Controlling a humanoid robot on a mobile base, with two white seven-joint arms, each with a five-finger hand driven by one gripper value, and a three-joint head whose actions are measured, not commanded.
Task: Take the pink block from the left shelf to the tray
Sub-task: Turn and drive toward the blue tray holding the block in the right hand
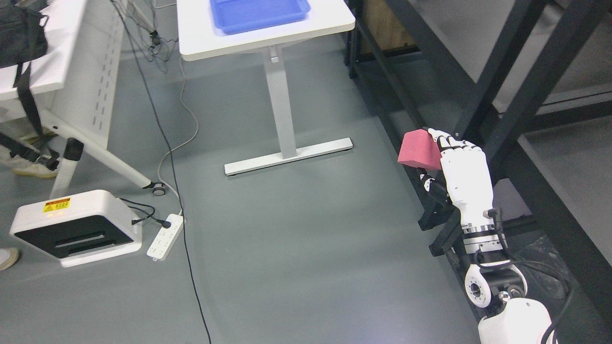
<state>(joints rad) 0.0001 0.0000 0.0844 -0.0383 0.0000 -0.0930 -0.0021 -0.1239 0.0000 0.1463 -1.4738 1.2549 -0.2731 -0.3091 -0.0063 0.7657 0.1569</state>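
Right hand (463, 168): white, rising from the lower right of the frame on its arm, its fingers (449, 141) curling over the top of the pink block (420, 150) while the thumb is pressing from below, gripping it.
Pink block: sitting in that grip at right of centre, hanging above the grey floor (296, 248), beside the black shelf frame (526, 95).
Blue tray (258, 13): lying on the white table (201, 38) at the upper middle, well apart from the block.
White floor unit (71, 227) and power strip (165, 235): resting at lower left.
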